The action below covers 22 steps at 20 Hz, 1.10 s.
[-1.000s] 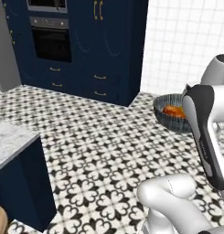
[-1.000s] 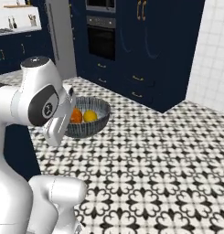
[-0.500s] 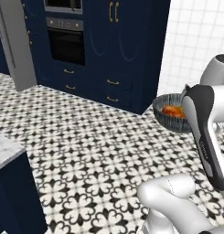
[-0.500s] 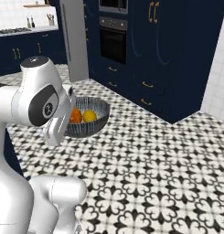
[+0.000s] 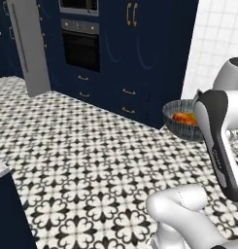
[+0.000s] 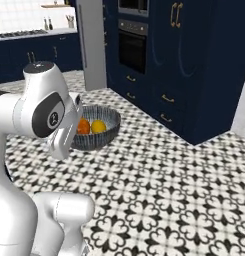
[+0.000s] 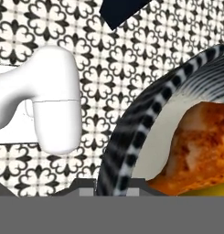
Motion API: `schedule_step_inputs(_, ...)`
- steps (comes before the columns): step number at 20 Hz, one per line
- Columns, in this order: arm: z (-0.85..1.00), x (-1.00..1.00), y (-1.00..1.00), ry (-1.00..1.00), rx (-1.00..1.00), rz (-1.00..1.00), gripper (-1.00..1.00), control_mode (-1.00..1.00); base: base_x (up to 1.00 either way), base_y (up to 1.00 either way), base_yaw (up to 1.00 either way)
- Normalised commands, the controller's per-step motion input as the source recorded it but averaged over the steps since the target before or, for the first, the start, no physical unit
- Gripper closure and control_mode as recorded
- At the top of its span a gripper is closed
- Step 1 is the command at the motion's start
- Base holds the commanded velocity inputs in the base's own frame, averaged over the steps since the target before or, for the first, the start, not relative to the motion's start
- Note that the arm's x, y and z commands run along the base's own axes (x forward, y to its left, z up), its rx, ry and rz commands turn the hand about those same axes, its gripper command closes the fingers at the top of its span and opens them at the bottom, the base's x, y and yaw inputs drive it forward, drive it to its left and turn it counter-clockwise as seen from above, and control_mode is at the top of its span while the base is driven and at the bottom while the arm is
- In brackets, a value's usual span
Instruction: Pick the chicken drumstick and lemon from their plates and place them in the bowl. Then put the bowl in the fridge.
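The dark speckled bowl (image 5: 180,129) (image 6: 100,137) hangs in the air above the tiled floor, close to my arm. My gripper (image 7: 111,186) is shut on the bowl's striped rim (image 7: 131,132). Inside lie the orange-brown chicken drumstick (image 6: 83,126) (image 7: 200,151) (image 5: 183,117) and the yellow lemon (image 6: 98,126) beside it. A sliver of the lemon (image 7: 209,192) peeks from under the drumstick in the hand view. The grey fridge (image 5: 28,48) (image 6: 91,45) stands ahead to the left, its door shut. The plates are out of view.
Navy cabinets with gold handles (image 5: 130,53) (image 6: 179,65) and a built-in oven (image 5: 81,46) (image 6: 132,47) stand straight ahead. A navy counter corner (image 5: 6,209) sits at lower left. A far counter with a stove (image 6: 29,35) runs left of the fridge. Patterned floor (image 6: 169,190) lies open around the base.
The whole scene has slid right and come closer in both base views, so the base is moving. The bowl stays gripped in the same place relative to the arm.
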Motion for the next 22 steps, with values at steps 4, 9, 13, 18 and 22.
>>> schedule_step_inputs(4,0.00,0.00,0.00,0.00,0.00,0.00,1.00,1.00,0.29,-0.42,0.38)
schedule_step_inputs(9,0.00,0.00,0.00,0.00,0.00,0.00,1.00,1.00,0.23,-0.35,0.46)
schedule_step_inputs(13,0.00,0.00,0.00,0.00,0.00,0.00,1.00,1.00,0.33,-0.35,0.53)
schedule_step_inputs(18,0.00,0.00,0.00,0.00,0.00,0.00,1.00,1.00,0.38,-0.39,0.55)
schedule_step_inputs(22,0.00,0.00,0.00,0.00,0.00,0.00,1.00,1.00,0.52,-0.61,0.40)
